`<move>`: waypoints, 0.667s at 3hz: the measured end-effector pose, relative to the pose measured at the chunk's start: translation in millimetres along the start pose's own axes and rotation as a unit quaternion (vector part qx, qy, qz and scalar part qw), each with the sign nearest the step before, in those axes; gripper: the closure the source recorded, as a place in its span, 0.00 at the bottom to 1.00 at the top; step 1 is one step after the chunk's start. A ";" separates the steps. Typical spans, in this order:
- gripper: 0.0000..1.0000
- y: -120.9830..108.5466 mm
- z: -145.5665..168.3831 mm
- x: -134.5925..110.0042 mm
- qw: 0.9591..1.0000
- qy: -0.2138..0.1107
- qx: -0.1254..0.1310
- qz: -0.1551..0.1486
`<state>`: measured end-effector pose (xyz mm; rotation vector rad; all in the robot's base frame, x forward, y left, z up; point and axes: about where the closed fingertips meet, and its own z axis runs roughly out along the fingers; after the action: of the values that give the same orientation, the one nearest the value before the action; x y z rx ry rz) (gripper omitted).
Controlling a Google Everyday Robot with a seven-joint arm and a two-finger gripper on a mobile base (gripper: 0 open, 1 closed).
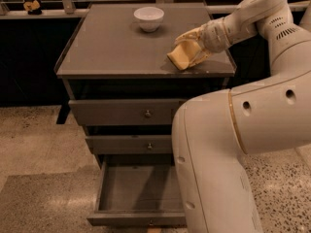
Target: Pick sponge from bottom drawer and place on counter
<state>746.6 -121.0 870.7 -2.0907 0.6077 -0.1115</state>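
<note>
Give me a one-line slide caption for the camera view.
Tool releases the sponge at the front right of the counter, white bowl farther back, bottom drawer open below.

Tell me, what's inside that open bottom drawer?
The bottom drawer shows only bare grey floor and shadow. Its right side is hidden behind the robot's arm. The sponge is up at the counter, being released by the claw.

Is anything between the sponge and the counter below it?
Nothing visible. The end effector is releasing the sponge onto the counter near its front edge; the bowl sits apart at the back.
</note>
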 end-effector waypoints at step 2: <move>0.00 0.0 0.1 0.0 1.000 0.000 0.000 0.000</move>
<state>746.7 -120.9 870.7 -2.0907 0.6076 -0.1114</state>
